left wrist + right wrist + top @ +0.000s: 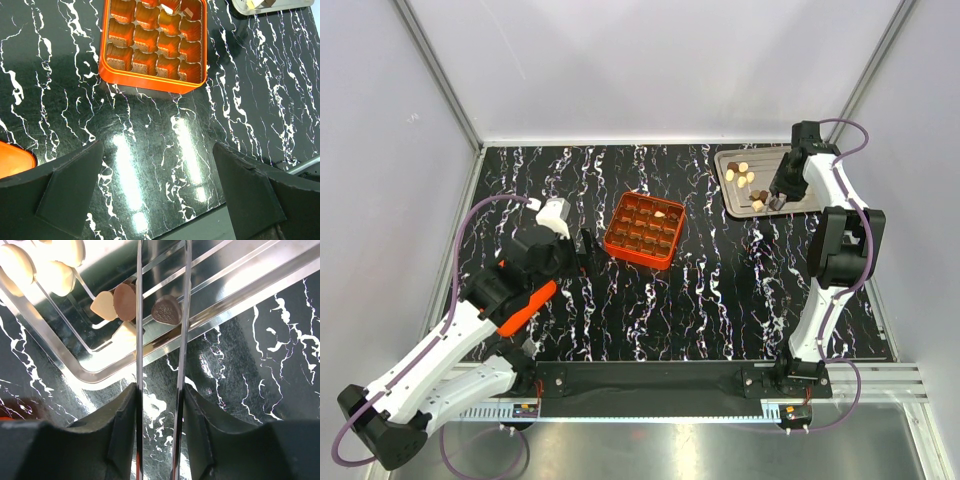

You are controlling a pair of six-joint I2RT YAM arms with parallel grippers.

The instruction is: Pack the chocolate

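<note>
Silver metal tray (235,300) at the far right of the black marbled surface (250,110) carries the loose chocolate (744,168): cream pieces (55,267) and a dark brown heart-shaped piece (166,309) just inside the rim. The right jaws, thin blades set narrow, straddle that heart, probably to pinch it; a gap shows on one side, so no grip yet. With the rim so close, straight up looks the freest way out. The left jaws gape wide near the orange grid box (150,81), well apart from the tray.
</note>
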